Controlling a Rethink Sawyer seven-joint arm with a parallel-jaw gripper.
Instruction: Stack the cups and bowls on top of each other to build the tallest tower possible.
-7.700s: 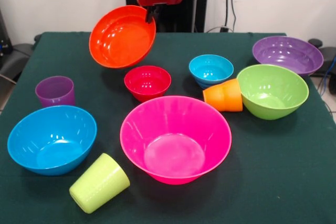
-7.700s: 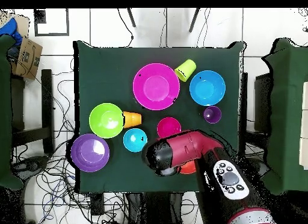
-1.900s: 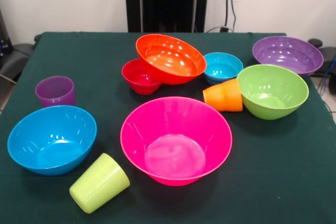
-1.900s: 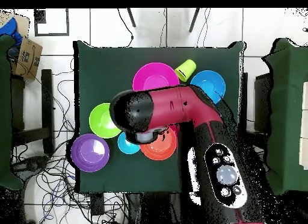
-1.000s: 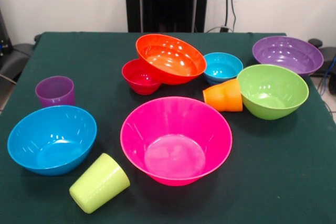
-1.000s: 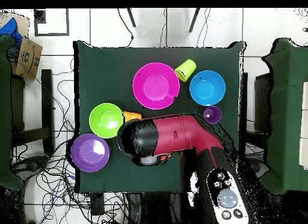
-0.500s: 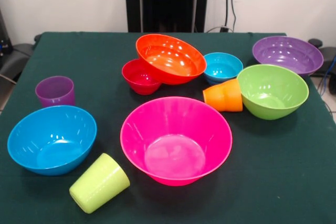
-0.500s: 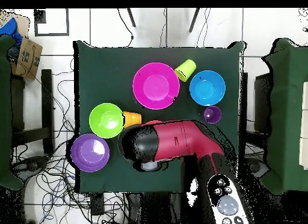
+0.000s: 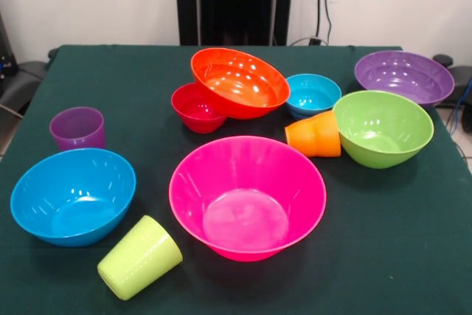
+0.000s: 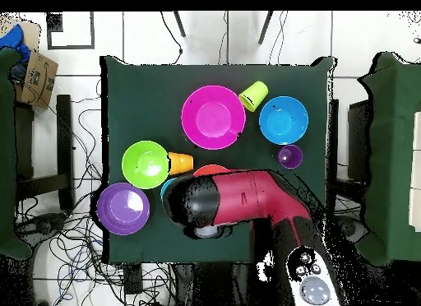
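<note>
The wide orange bowl [image 9: 240, 82] rests tilted on the rim of the small red bowl [image 9: 196, 108], touching the small light blue bowl [image 9: 313, 94]. The big pink bowl [image 9: 247, 195] stands alone at the front. The large blue [image 9: 72, 195] bowl stands apart; the lime green [image 9: 382, 127] and purple [image 9: 403, 77] bowls sit against each other. The purple cup [image 9: 77, 128] is upright. The orange cup [image 9: 314, 135] and the lime green cup [image 9: 140, 257] lie on their sides. My gripper is hidden under the arm's red and black head [image 10: 205, 201] in the overhead view.
The green table [image 9: 383, 256] holds all the pieces. In the overhead view the arm covers the red bowl and most of the orange bowl [image 10: 212, 169] and light blue bowl [image 10: 167, 187]. Cables lie on the floor beside the table.
The orange bowl, earlier held in the air, now leans on the red bowl with nothing holding it. Over the last two seconds the arm has risen and drawn back toward its base.
</note>
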